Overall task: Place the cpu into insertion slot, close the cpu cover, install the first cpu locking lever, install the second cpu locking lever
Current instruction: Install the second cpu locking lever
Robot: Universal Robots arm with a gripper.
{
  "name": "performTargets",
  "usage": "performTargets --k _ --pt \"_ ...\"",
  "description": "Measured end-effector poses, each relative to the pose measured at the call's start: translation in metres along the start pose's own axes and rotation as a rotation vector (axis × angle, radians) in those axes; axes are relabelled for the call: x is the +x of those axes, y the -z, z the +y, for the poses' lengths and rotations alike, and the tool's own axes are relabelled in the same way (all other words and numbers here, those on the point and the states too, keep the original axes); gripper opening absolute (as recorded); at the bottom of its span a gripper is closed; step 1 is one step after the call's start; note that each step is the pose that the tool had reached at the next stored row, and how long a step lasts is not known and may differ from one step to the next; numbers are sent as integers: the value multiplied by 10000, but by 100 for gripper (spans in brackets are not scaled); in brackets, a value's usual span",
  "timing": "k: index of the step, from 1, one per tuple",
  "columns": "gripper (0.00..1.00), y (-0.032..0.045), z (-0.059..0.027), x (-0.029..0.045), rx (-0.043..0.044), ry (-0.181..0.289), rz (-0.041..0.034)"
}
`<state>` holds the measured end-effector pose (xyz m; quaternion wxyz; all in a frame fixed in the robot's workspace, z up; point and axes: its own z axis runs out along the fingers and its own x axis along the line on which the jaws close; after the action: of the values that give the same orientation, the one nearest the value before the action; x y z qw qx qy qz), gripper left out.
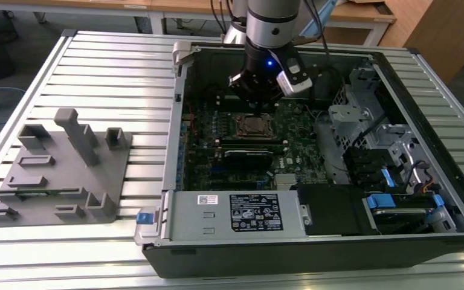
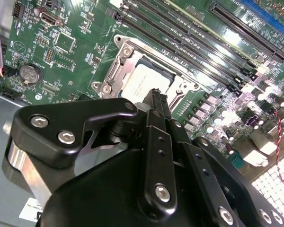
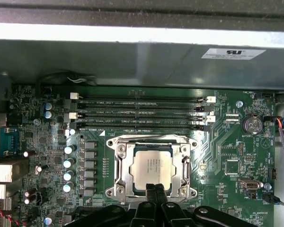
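Gripper (image 3: 155, 193) hung just above the socket when you froze this, fingertips (image 2: 155, 97) pressed together with no gap I could make out, and nothing between them. Working down in size: the open computer case (image 1: 425, 241) lay on the slatted table (image 1: 111, 66), the green motherboard (image 1: 215, 163) flat inside it, the arm dropped in from the far side. On that board the insertion slot (image 3: 120, 163) sat below the four long memory slots (image 3: 137, 113), and the cpu (image 3: 152, 169) was already seated in it, pale face up, square to the rim. The cpu cover (image 3: 154, 140) looked to be down around the chip, its frame bordering the pale face in both wrist views, though I could not tell for certain that it lay fully flat. You appeared to be past placing and at the closing or lever stage. My judgement: the next move called for a careful press on thin metal close beside the chip, kept off its face. I could pick out the levers themselves along the sides of the socket frame.
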<state>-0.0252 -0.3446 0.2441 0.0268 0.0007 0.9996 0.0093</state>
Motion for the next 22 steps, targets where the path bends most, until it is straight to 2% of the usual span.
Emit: performTargets --k 9,22 --pt "11 1 -64 0 -1 -1 0" --pt "11 4 -228 0 -1 0 0"
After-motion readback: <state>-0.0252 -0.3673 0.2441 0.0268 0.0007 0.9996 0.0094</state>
